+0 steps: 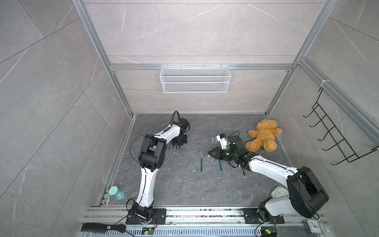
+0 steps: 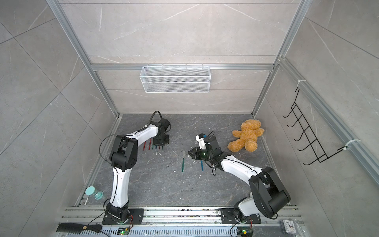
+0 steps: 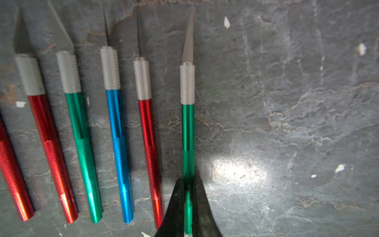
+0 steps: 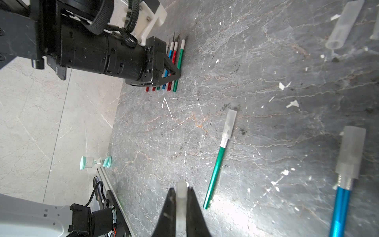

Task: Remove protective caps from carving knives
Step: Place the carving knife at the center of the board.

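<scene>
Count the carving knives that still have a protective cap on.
2. A green knife lies mid-table; a blue knife lies beside it. Five more knives at the left gripper show bare blades; others may be hidden.

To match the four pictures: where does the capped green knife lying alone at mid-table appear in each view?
A top view: lone green knife, mid-table, near the right gripper.
A top view: same spot.
Left wrist: absent; the held green knife is another, uncapped.
Right wrist: near the middle.
Shared landmark: the row of uncapped knives.
</scene>
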Robot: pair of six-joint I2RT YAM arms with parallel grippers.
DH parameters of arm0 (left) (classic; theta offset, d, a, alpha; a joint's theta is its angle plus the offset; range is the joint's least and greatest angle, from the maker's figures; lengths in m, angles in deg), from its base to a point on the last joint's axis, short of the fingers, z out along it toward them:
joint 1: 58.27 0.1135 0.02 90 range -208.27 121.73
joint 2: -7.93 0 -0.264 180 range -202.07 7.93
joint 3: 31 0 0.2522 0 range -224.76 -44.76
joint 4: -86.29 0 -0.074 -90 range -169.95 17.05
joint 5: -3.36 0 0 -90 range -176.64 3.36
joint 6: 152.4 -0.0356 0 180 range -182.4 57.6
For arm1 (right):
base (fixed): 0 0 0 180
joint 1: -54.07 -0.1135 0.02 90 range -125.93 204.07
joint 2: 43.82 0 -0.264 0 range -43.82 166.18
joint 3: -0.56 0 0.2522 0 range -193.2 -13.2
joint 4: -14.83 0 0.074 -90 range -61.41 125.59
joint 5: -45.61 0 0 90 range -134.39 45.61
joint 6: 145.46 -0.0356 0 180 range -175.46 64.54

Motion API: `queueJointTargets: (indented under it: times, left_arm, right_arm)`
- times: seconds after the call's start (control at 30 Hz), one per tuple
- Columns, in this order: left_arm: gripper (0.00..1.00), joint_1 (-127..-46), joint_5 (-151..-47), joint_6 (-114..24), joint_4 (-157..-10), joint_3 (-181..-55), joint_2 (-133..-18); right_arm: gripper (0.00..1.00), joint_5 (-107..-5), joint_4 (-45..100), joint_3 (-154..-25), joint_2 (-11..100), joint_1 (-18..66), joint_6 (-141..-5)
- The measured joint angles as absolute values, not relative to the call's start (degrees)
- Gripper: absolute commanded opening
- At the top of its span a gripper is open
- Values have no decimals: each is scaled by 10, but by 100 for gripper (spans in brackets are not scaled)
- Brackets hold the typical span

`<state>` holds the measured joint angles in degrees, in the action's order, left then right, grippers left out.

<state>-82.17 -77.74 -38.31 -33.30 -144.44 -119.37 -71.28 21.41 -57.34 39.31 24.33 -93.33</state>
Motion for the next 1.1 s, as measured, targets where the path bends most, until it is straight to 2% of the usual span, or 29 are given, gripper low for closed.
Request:
queueJointTargets:
  times: [0.33, 0.53, 0.7, 1.1]
  left_arm:
    - [1, -818, -777, -384, -332, -1451, -1198]
    - [13, -818, -777, -384, -332, -1451, -1198]
    - [19, -818, -777, -385, -330, -1451, -1198]
    - [20, -818, -776, -386, -325, -1452, -1198]
  right_arm:
    - [0, -713, 214, -573, 395, 241, -933]
    - [0, -713, 214, -573, 401, 241, -933]
    - [0, -715, 214, -573, 402, 241, -933]
    - [0, -717, 214, -573, 402, 241, -933]
